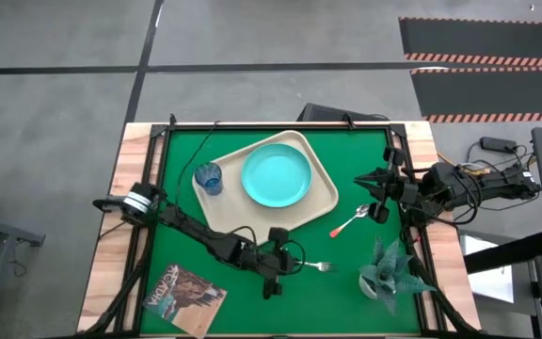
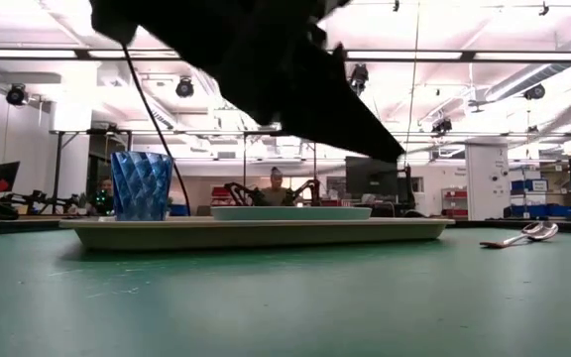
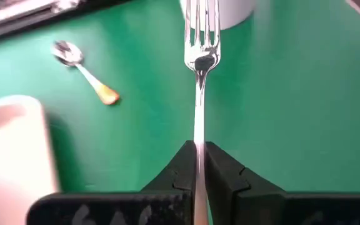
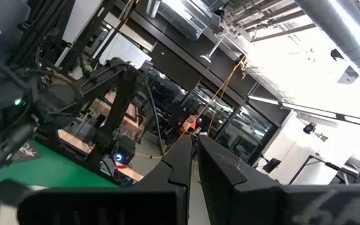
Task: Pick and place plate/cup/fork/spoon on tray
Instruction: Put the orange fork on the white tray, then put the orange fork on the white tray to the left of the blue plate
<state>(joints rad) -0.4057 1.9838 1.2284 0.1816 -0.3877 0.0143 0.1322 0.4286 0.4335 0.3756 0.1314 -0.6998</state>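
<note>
The beige tray (image 1: 326,195) lies on the green mat and holds the turquoise plate (image 1: 277,176) and the blue cup (image 1: 209,178); the low view shows the cup (image 2: 141,184) upright beside the plate (image 2: 290,212). The spoon (image 1: 350,223) lies flat on the mat, right of the tray. My left gripper (image 1: 294,265) is shut on the fork (image 1: 320,266) near the table's near edge, tines toward the right. My right gripper (image 1: 365,181) waits shut at the right edge, pointing up into the room (image 4: 194,150). My left gripper pinches the fork's slim metal shaft (image 3: 199,134) between its two fingers, which lie along the fork. The handle end is hidden behind the fingers. The tines (image 3: 202,25) stick out straight ahead, toward the table's right. The fork is held about level, clear of the mat.
A potted plant in a white pot (image 1: 384,273) stands at the near right, just beyond the fork's tines. A magazine (image 1: 186,297) lies at the near left corner. Bare mat (image 1: 252,311) stretches between them and along the tray's near side.
</note>
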